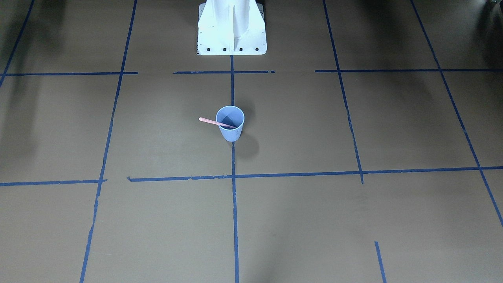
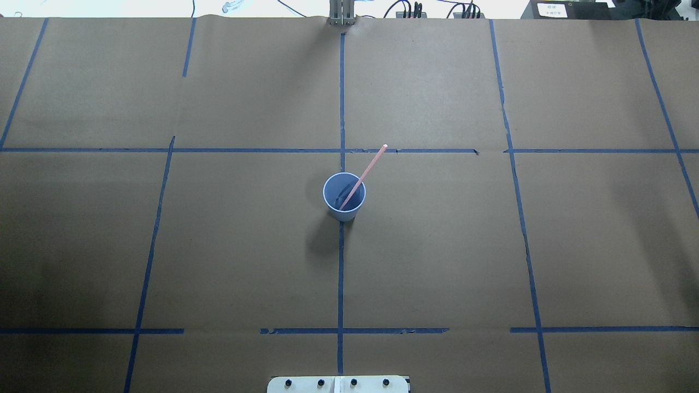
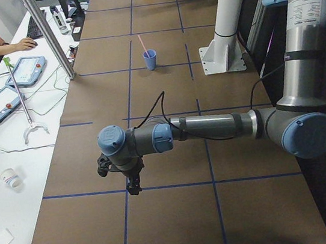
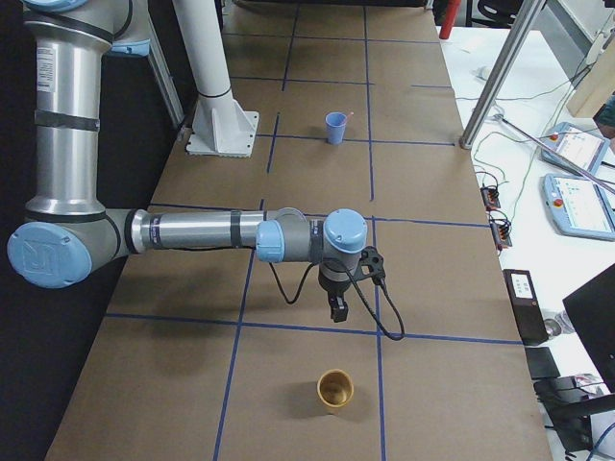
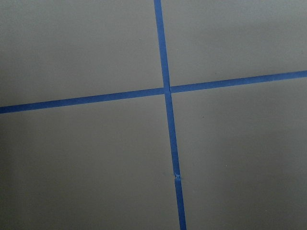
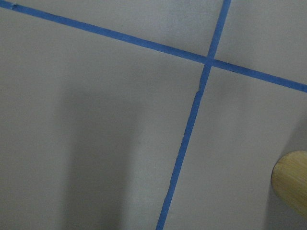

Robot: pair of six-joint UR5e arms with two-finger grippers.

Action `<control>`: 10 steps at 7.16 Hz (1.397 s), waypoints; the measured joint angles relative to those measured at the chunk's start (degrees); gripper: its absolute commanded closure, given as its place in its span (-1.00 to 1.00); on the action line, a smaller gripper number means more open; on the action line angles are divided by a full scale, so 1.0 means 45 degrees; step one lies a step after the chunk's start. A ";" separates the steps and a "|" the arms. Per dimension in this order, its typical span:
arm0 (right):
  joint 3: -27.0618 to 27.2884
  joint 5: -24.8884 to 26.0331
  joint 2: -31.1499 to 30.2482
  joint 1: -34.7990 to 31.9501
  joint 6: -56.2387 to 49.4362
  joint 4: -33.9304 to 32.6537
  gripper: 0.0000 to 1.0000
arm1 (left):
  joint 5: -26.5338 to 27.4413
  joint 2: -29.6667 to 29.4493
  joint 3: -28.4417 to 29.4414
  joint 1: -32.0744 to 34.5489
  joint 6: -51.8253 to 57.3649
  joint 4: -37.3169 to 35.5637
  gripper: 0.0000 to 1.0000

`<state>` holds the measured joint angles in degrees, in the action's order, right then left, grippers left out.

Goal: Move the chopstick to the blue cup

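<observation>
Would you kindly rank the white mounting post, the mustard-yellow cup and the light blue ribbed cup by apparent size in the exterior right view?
1. White mounting post: largest by far.
2. Mustard-yellow cup.
3. Light blue ribbed cup: looks smallest, but stands farther away, so the cups' real order is unsure.

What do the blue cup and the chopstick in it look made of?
Blue cup: likely paper, matte light blue wall without glare. Chopstick: smooth, evenly pale pink, so plastic or painted wood; too thin here to tell which.
</observation>
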<state>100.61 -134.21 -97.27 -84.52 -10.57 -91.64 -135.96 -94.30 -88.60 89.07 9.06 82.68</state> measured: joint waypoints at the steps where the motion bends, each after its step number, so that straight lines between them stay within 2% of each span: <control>1: -0.0041 -0.0025 -0.0020 0.0047 0.0031 0.0028 -1.00 | -0.0027 0.0085 -0.0020 0.0076 0.0012 -0.0052 -1.00; 5: -0.0321 -0.0162 0.0029 0.0061 0.0104 0.0327 -1.00 | -0.0722 0.1204 -0.0952 0.0208 0.0030 0.0091 -1.00; 7: -0.0285 -0.0104 -0.0004 0.0054 0.0148 0.0348 -1.00 | -0.0654 0.1726 -0.1585 0.0223 -0.0214 0.0101 -1.00; 10: -0.0205 -0.0039 0.0037 0.0044 0.0339 0.0360 -1.00 | -0.0106 0.1792 -0.1833 0.0204 -0.1174 0.0242 -1.00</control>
<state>99.69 -134.39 -97.11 -84.33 -9.04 -90.02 -136.44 -86.23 -96.85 89.99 3.78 83.77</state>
